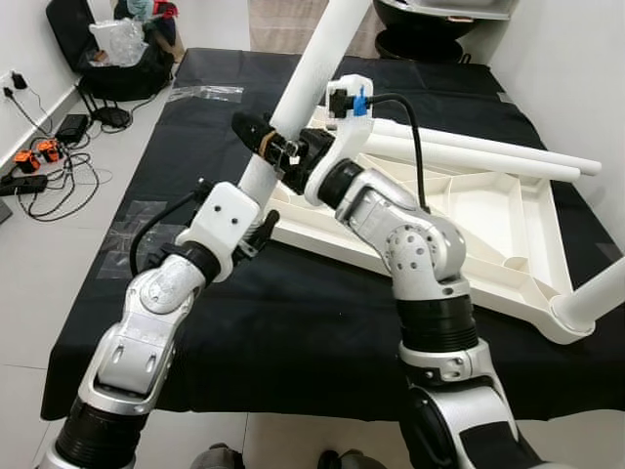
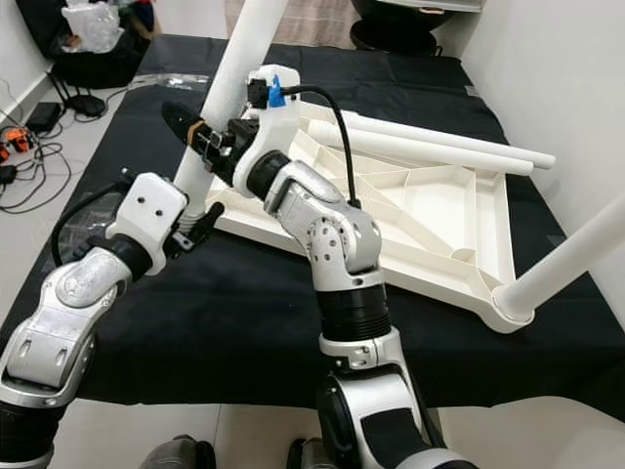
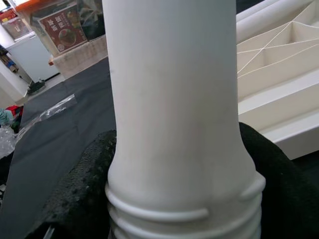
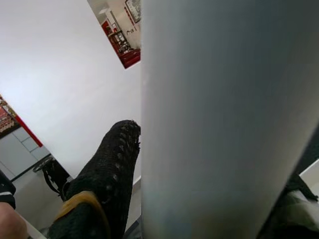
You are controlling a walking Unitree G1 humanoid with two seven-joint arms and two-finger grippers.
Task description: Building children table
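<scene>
At the tabletop's (image 1: 508, 225) near-left corner, both my left gripper (image 1: 256, 186) and right gripper (image 1: 269, 137) clamp a table leg (image 1: 317, 59), threaded end not visibly seated; one leg (image 1: 596, 293) stands fitted, two more legs (image 1: 469, 151) lie loose.

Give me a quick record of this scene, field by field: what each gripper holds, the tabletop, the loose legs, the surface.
left gripper: shut on the white leg, near its threaded end
right gripper: shut on the same leg, higher up
tabletop: white, upside down, ribbed underside showing
fitted leg: standing in the near right corner
loose legs: two lying across the tabletop
surface: black cloth
</scene>
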